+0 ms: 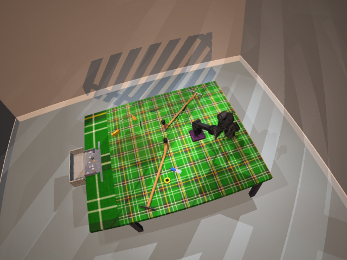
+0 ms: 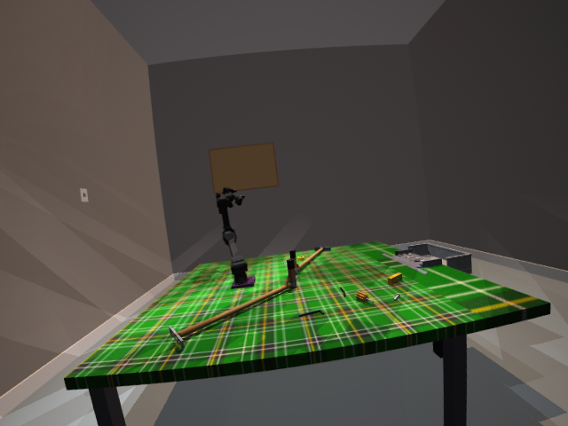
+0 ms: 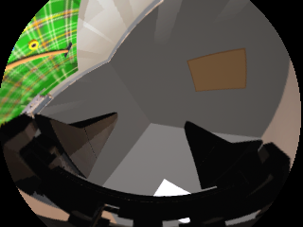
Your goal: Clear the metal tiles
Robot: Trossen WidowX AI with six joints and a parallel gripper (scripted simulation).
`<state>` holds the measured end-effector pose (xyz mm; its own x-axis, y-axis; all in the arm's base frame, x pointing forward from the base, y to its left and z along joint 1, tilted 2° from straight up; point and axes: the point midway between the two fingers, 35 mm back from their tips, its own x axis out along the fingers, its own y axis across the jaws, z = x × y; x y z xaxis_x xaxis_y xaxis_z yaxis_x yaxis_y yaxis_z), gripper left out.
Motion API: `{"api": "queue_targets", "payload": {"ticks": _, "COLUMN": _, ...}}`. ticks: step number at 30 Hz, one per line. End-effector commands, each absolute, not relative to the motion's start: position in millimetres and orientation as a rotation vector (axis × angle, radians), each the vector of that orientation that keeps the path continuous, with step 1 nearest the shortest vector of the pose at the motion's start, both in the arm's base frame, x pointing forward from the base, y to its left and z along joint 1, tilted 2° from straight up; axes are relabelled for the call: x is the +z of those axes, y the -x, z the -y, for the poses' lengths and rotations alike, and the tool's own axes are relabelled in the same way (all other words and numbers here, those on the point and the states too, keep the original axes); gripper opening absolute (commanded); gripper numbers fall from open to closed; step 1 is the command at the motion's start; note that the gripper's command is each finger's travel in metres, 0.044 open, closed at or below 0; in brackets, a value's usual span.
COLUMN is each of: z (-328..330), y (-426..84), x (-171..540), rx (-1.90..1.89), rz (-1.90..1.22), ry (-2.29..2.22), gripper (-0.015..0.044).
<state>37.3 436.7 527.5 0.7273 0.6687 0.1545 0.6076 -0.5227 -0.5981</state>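
Observation:
My gripper (image 3: 151, 120) (image 2: 241, 198) is open and empty, raised high above the table beside the arm's base. One long wooden-handled tool (image 1: 157, 174) (image 3: 38, 54) has a wide dark blade at the table's near edge. Another (image 1: 182, 110) (image 2: 233, 309) has a grey metal head on the other side. Each has an upright black-topped grip at its inner end. Which is the scraper is hard to tell. The steel bench plate (image 1: 98, 157) holds several small tiles (image 1: 89, 162) (image 2: 416, 259). The catch box (image 1: 71, 169) (image 2: 461, 262) adjoins its far end; tiles inside are not discernible.
A yellow block (image 1: 115, 132) (image 2: 395, 278), an orange-handled tool (image 1: 134, 118) (image 2: 361, 295) and a black hex key (image 2: 311, 313) lie on the plaid table. A yellow ring (image 1: 167, 177) (image 3: 33, 45) and a blue and white piece (image 1: 175, 170) lie beside the dark-bladed tool.

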Motion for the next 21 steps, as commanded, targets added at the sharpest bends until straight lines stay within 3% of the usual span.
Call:
{"api": "queue_targets", "payload": {"ticks": 1, "z": -437.3, "y": -37.8, "x": 538.9, "rx": 0.098, "rz": 0.979, "ry": 2.291, "gripper": 0.044}}
{"api": "queue_targets", "payload": {"ticks": 11, "z": -433.5, "y": -39.0, "x": 558.3, "rx": 0.056, "rz": 0.997, "ry": 2.28, "gripper": 0.044}}
{"api": "queue_targets", "payload": {"ticks": 21, "z": -401.7, "y": -3.1, "x": 598.2, "rx": 0.038, "rz": 1.113, "ry": 2.078, "gripper": 0.044}}
